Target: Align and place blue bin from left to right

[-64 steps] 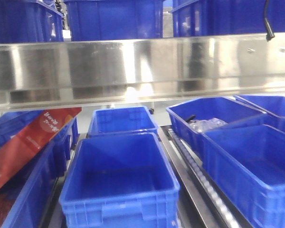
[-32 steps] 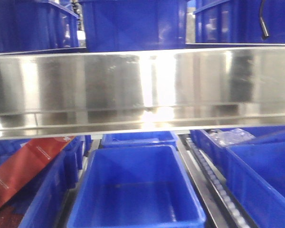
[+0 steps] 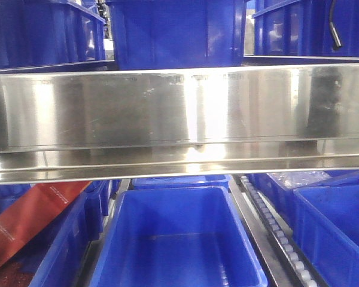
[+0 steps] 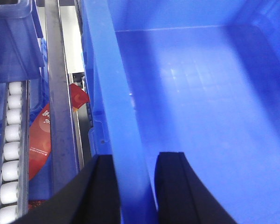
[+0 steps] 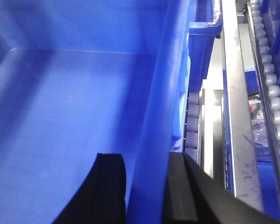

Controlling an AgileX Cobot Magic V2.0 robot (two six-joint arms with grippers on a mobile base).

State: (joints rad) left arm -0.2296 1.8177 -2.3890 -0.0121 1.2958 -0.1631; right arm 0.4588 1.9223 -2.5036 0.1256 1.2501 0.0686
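An empty blue bin fills the lower middle of the front view, under a steel shelf beam. In the left wrist view my left gripper is shut on the bin's left wall, one black finger outside and one inside. The right wrist view has my right gripper shut on the bin's right wall in the same way, with one finger on the outside. No gripper shows in the front view.
A wide steel shelf beam crosses the front view, with more blue bins on top. A red packet leans in the left bin. Roller tracks separate the held bin from the right bin.
The front view has risen and closed in on the rack. The steel beam now covers the middle, and the far bins behind the held bin are mostly hidden.
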